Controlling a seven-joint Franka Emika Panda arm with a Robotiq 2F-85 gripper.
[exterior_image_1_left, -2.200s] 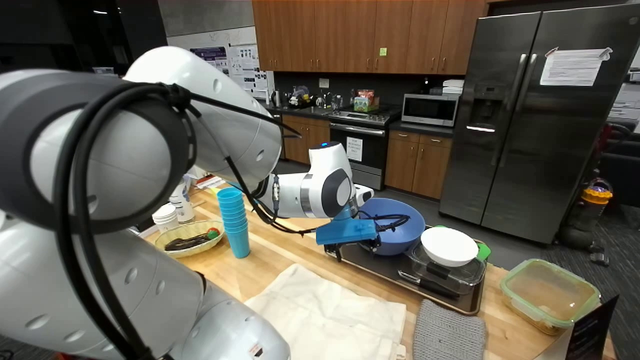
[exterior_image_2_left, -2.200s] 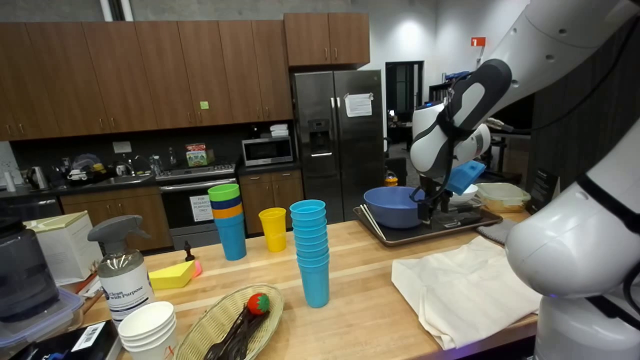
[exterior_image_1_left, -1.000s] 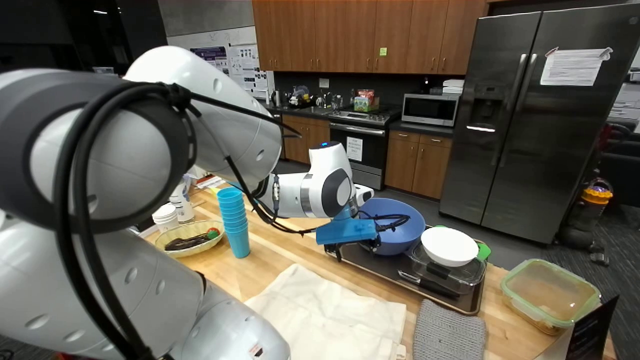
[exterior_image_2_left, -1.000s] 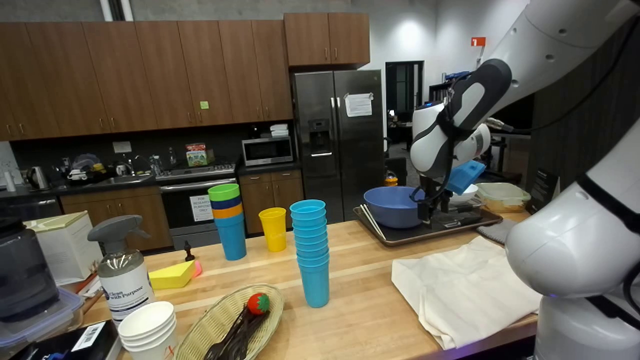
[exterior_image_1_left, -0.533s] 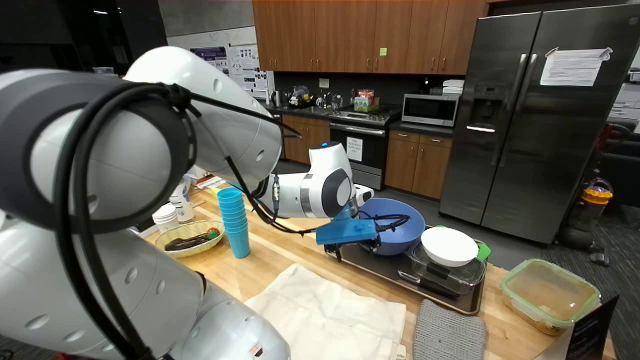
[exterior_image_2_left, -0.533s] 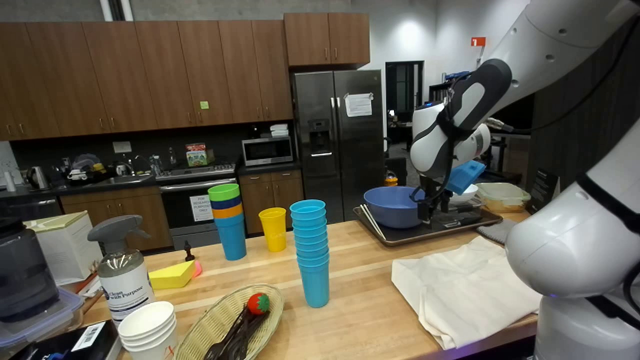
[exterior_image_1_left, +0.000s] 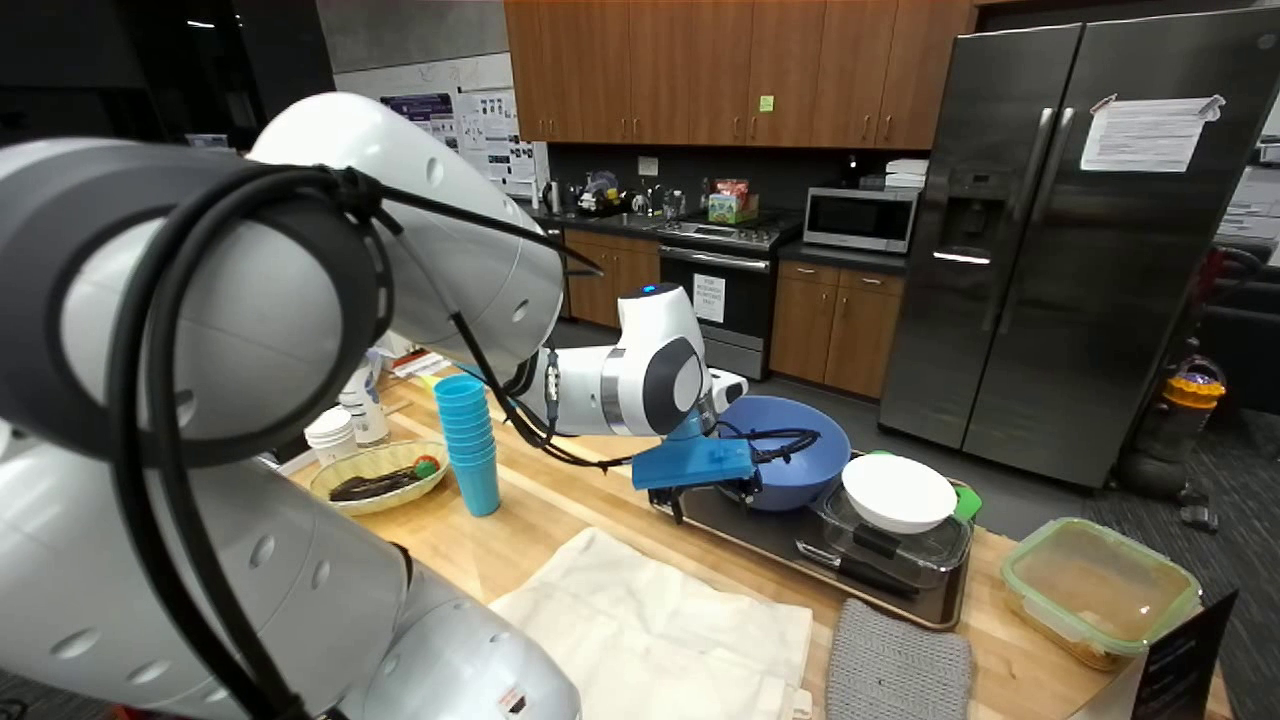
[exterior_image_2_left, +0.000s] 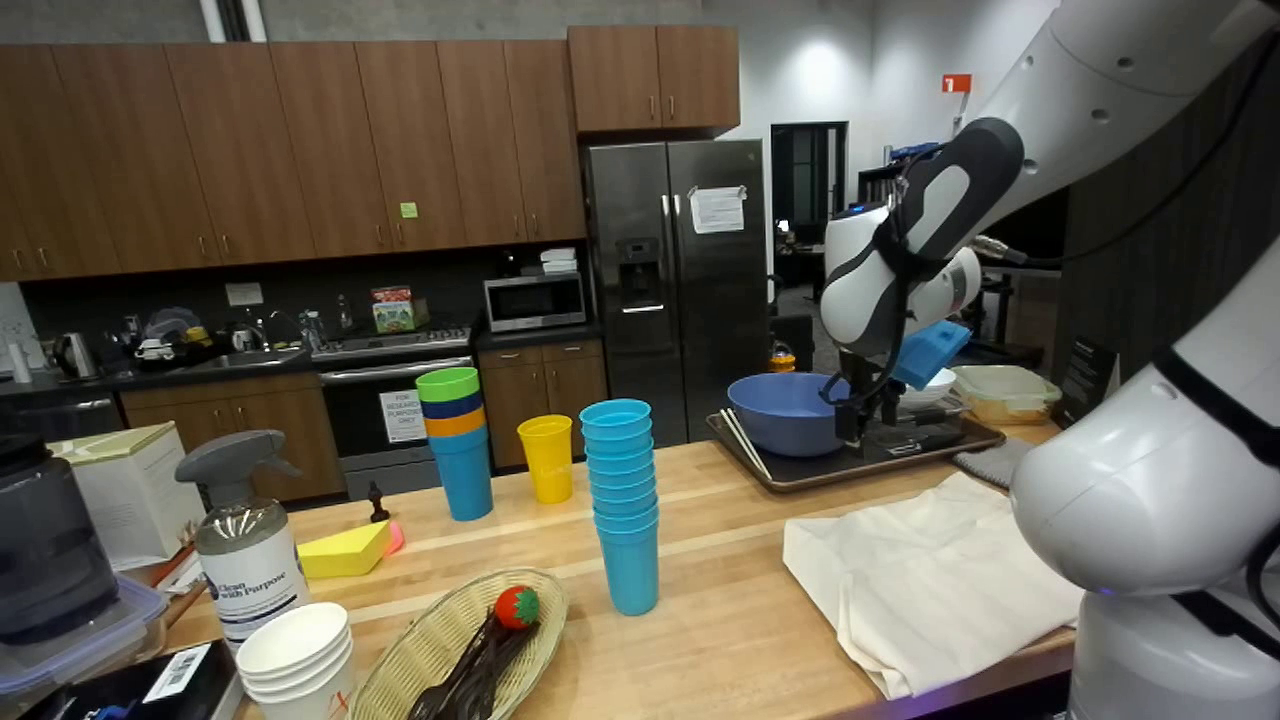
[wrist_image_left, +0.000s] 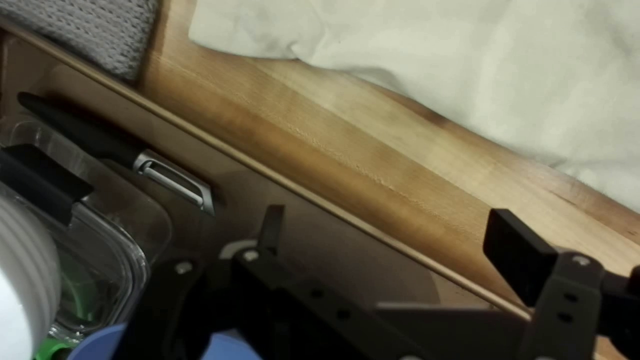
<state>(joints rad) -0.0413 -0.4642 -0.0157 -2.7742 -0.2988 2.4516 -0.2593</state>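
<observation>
Brown cabinets (exterior_image_1_left: 720, 70) and a dark fridge (exterior_image_1_left: 1130, 280) in the bg, wooden counter (exterior_image_2_left: 720, 580) up front. Rn the gripper (wrist_image_left: 391, 237) hangs over the edge of the tray (wrist_image_left: 340, 250), jaws spread wide, and in the wrist view the rim runs diagonally under the gap btwn them. Black-handled peeler (wrist_image_left: 90, 132) lies on the tray outside the jaws, off their left side in that view, near but apart afaict. Blue bowl (exterior_image_2_left: 785, 415) is on the tray too, just beside the gripper in both exterior views; can't tell if they touch tbh. White bowl (exterior_image_1_left: 898, 492) looks to be on a clear container (exterior_image_1_left: 925, 562), & there's a cream cloth (wrist_image_left: 475, 75) on the counter past the rim.
</observation>
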